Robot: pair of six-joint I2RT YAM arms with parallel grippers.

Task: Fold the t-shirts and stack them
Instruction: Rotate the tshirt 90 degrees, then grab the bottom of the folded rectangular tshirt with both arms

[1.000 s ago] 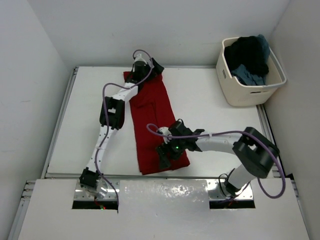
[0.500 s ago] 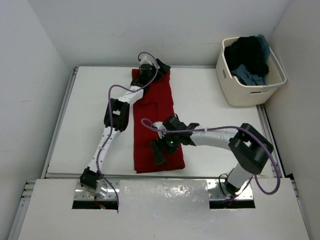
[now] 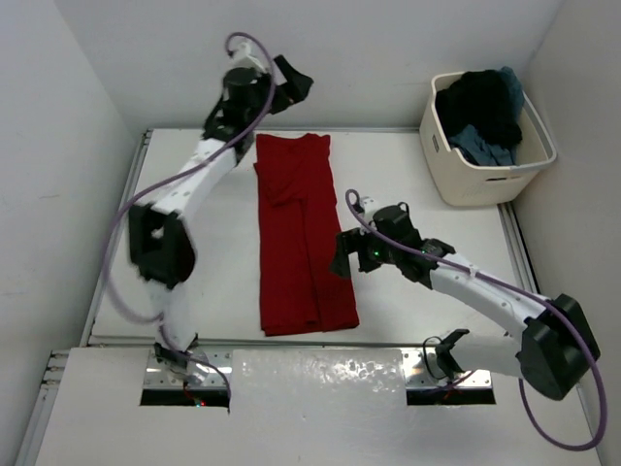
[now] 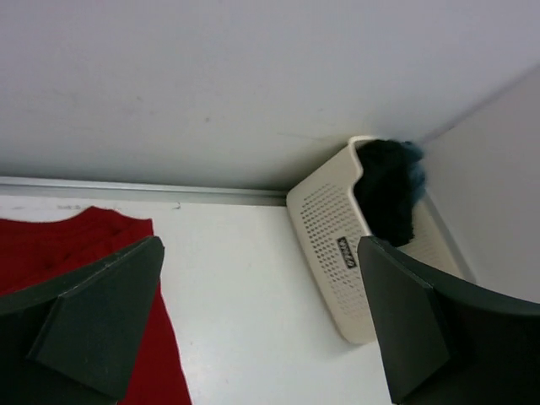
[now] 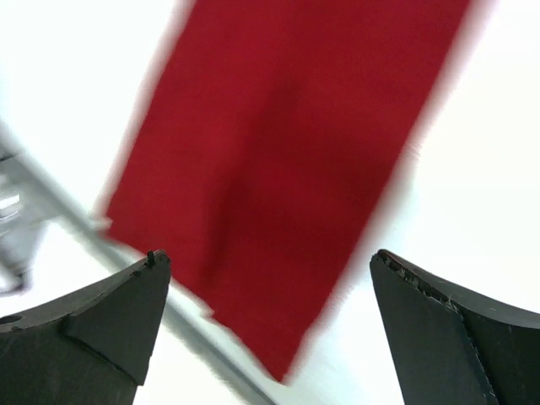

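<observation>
A red t-shirt lies flat on the table as a long folded strip running from far to near. It also shows in the right wrist view and at the left edge of the left wrist view. My left gripper is open and empty, raised above the shirt's far end. My right gripper is open and empty, just right of the shirt's near half. A black shirt and a blue-grey shirt sit in the cream tub.
The tub stands at the far right corner and shows in the left wrist view. The table's metal near rail runs just below the shirt's near end. White walls close in the left, back and right sides.
Both grippers have let go of the red shirt and pulled away. The left arm rose toward the back wall; the right arm swung to the right. The shirt now lies straight.
</observation>
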